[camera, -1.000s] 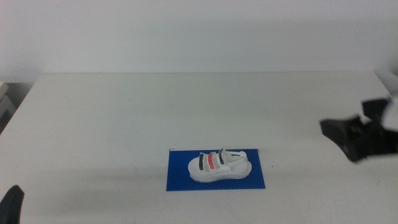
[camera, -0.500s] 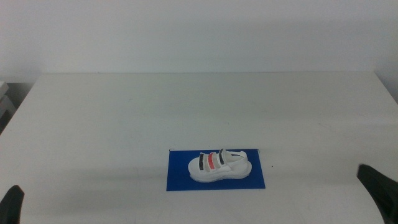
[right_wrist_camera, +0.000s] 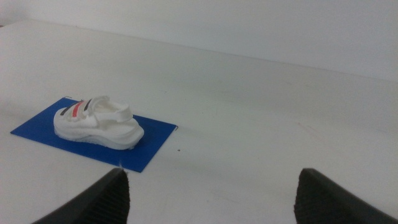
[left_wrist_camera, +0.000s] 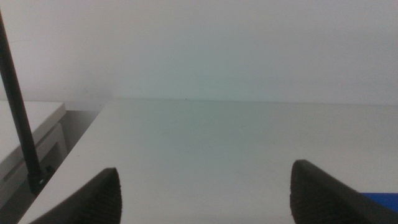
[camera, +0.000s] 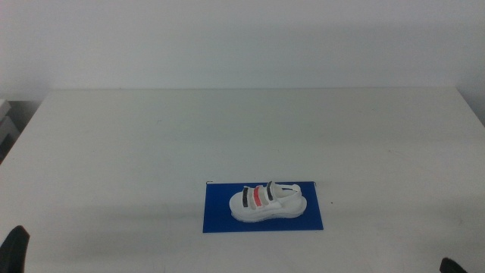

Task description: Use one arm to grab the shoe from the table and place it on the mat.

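The shoe (camera: 268, 203), white with dark and red straps, lies on its sole on the blue mat (camera: 220, 217) near the table's (camera: 242, 129) front middle. Nothing touches it. In the right wrist view the shoe (right_wrist_camera: 96, 122) rests on the mat (right_wrist_camera: 155, 140), well ahead of my right gripper (right_wrist_camera: 212, 171), which is open and holds nothing. In the middle view only a dark tip of the right gripper (camera: 452, 265) shows, at the bottom right corner. My left gripper (left_wrist_camera: 204, 168) waits open and empty; it shows at the bottom left corner (camera: 15, 247).
A white wall stands behind the table's far edge. A thin black rod (left_wrist_camera: 17, 106) and a grey-white piece of furniture (left_wrist_camera: 25, 134) stand off the table's left side. A blue corner of the mat (left_wrist_camera: 380, 198) shows in the left wrist view.
My right arm has pulled back from the table's right side, down to the bottom right corner. The shoe, the mat and the left gripper have not moved.
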